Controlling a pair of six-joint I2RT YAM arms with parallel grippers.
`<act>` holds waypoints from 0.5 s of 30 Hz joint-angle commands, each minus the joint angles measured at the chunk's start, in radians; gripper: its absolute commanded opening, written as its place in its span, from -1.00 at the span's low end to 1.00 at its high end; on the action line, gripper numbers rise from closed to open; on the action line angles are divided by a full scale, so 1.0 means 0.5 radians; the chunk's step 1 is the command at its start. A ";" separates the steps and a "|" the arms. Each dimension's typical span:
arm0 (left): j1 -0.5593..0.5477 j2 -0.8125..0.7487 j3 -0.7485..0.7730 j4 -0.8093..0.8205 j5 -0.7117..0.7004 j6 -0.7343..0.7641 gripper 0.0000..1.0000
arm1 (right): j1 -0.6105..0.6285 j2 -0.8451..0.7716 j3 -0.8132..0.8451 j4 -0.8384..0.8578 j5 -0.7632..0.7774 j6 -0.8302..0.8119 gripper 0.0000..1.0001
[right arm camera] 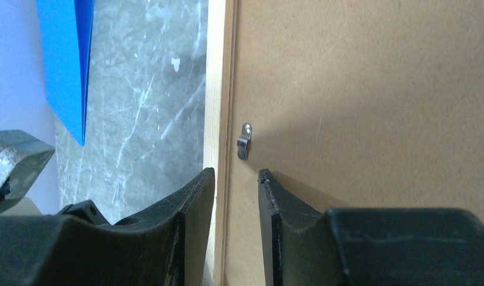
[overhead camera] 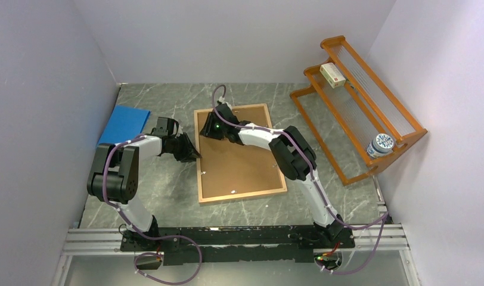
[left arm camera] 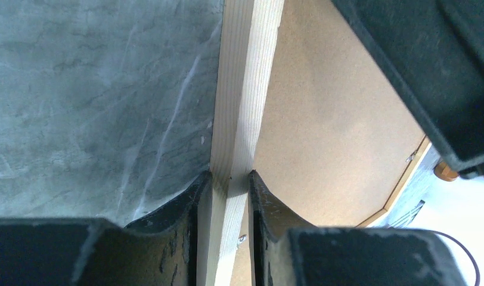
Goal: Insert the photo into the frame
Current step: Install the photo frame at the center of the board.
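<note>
Frame pinched by L hand, clips visible both wrists

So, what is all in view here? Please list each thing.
frame: one, light-orange wood, table centre, back up
backing panel: one, brown, in the frame
metal clips: several, silver, along backing's edge
sheet: one, blue, far left
rack: one, orange, right side
box: one, pale, lower rack shelf
jar: one, white-blue, lower rack shelf
table: one, grey marble
left gripper: one, black, clamped on frame's left border
right gripper: one, black, open near a clip
</note>
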 commanded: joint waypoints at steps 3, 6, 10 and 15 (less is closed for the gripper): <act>-0.009 0.090 -0.004 -0.061 -0.057 0.076 -0.53 | -0.045 0.134 0.119 0.026 -0.063 0.022 -0.29; -0.009 0.097 0.001 -0.064 -0.047 0.080 -0.54 | -0.055 0.159 0.105 0.082 -0.132 0.058 -0.32; -0.009 0.103 0.010 -0.070 -0.038 0.084 -0.56 | -0.062 0.197 0.126 0.115 -0.200 0.085 -0.38; -0.009 0.106 0.005 -0.064 -0.022 0.088 -0.57 | -0.064 0.217 0.135 0.162 -0.244 0.085 -0.42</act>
